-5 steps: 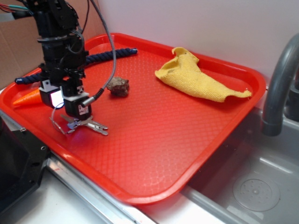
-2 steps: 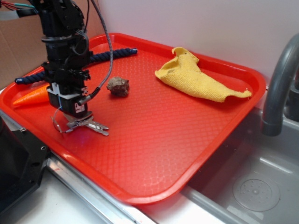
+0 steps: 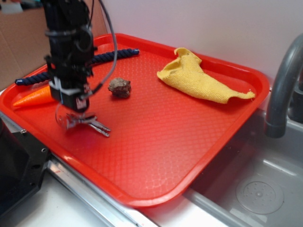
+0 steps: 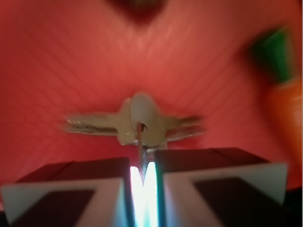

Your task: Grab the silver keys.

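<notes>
Crowding the gripper (image 3: 72, 109) at the tray's (image 3: 156, 189) left end are an orange toy carrot (image 3: 33, 97), a dark blue rope (image 3: 106, 56) and a brown rock (image 3: 120, 88). A yellow cloth (image 3: 199, 78) lies crumpled well apart by the far rim. The silver keys (image 3: 87, 123), flat metal blades fanned out, still rest on the tray, their thin wire ring pinched in the nearly closed jaws. Textured red plastic stretches bare to the right.
</notes>
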Robot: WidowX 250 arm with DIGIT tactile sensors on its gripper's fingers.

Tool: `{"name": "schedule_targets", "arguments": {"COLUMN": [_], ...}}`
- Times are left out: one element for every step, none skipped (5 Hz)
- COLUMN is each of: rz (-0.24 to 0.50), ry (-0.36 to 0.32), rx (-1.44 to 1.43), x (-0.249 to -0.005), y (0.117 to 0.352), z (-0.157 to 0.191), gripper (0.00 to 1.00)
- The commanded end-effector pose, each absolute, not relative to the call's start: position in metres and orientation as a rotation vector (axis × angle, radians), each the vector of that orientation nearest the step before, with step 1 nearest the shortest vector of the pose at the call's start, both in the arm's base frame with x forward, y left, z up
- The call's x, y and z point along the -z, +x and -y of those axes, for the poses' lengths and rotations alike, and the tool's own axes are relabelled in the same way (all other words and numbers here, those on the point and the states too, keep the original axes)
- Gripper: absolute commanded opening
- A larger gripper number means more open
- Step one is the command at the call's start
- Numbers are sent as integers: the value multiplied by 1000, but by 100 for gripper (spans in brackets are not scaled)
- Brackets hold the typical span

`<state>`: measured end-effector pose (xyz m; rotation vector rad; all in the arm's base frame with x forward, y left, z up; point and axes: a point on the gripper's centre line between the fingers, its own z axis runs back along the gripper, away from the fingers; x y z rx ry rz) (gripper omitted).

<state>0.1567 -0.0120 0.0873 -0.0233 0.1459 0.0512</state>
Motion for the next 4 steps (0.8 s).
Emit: {"name": "schedule_targets", "arguments": {"rz": [173,214,230,244], "ry": [92,121,8,-51], "rx": [-51,-96,-84,-111], "x": [-197,-247,-297,-317], "y": [192,198,199,200], "z": [23,20,13,11], "gripper": [0,0,0,0]}}
